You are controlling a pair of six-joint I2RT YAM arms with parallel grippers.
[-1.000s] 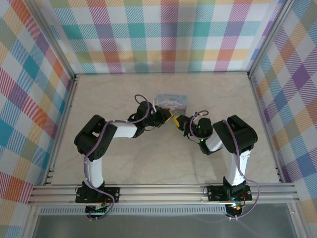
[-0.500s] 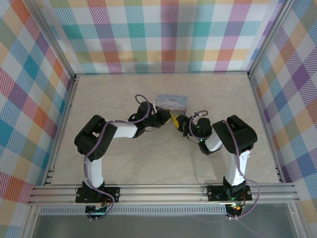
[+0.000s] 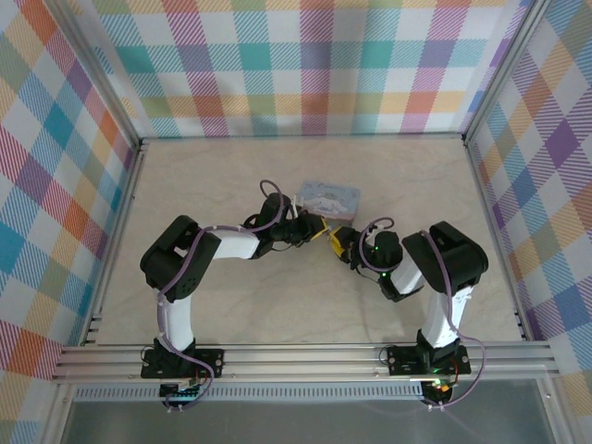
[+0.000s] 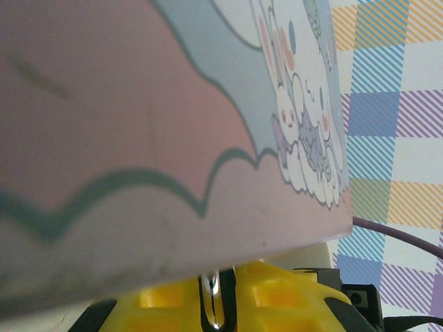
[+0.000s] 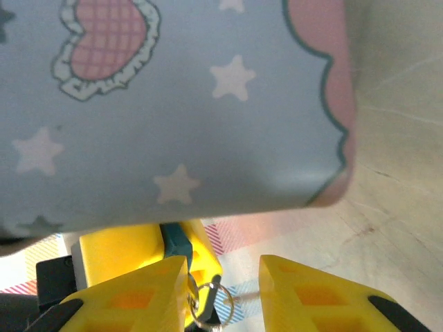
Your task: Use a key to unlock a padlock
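Observation:
The padlock (image 5: pixel 174 238), a small dark teal block, sits pinched between the yellow fingers of my left gripper (image 3: pixel 313 228). In the left wrist view those fingers (image 4: pixel 284 294) stand almost together, and a thin silver piece (image 4: pixel 213 304) shows in the slit. A key with its wire ring (image 5: pixel 208 304) hangs at the padlock's near end, against the inner face of the left finger of my right gripper (image 5: pixel 223 270). That gripper's jaws stand apart, with nothing clamped between them. In the top view the right gripper (image 3: pixel 336 239) faces the left one tip to tip.
The pale blue cartoon tin (image 3: pixel 329 198) lies just behind both grippers, tilted slightly. It looms close over the jaws in the left wrist view (image 4: pixel 138 138) and the right wrist view (image 5: pixel 173 104). Bare tabletop (image 3: pixel 277 305) lies nearer the arm bases.
My right gripper's jaws have opened off the key. Both grippers have shifted a little right and toward the bases, and the tin has been nudged right and turned slightly.

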